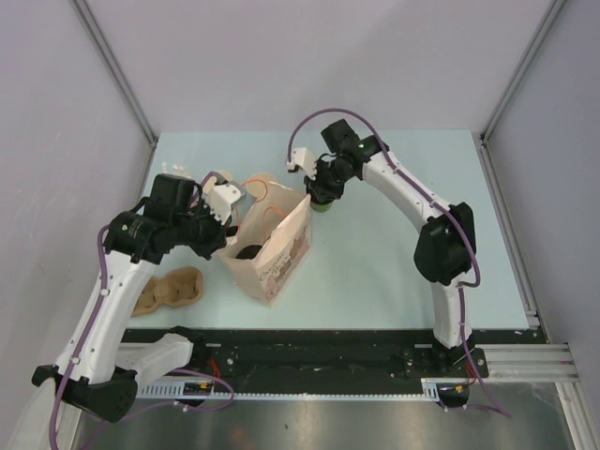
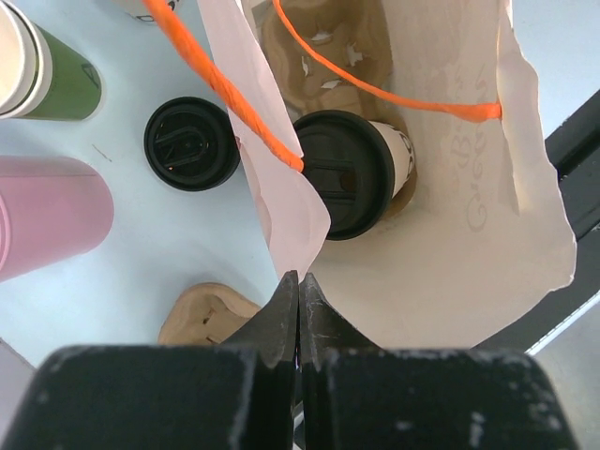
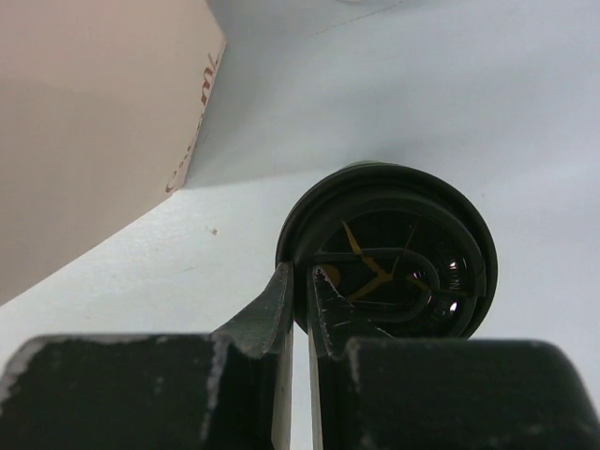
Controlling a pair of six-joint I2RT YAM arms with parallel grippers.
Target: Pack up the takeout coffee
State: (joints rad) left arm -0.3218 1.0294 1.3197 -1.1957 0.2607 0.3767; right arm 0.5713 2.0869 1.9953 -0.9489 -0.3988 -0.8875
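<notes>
A beige paper bag (image 1: 281, 248) with orange handles (image 2: 225, 89) stands open mid-table. Inside it a white-sided cup (image 2: 398, 155) with a black lid (image 2: 342, 173) stands in a brown pulp carrier (image 2: 319, 42). My left gripper (image 2: 298, 281) is shut on the bag's near rim (image 1: 230, 230). The green-sided cup (image 2: 56, 80) stands on the table outside the bag, right of it in the top view (image 1: 323, 210). A second black lid (image 3: 389, 248) lies beside the bag (image 2: 192, 142). My right gripper (image 3: 302, 277) is shut on the rim of the green-sided cup's black lid, one finger outside and one over its top.
A pink cup (image 2: 42, 216) stands near the green cup. A brown pulp cup carrier (image 1: 169, 289) lies on the table left of the bag, by the left arm. The table's black front rail (image 1: 328, 342) runs along the near edge.
</notes>
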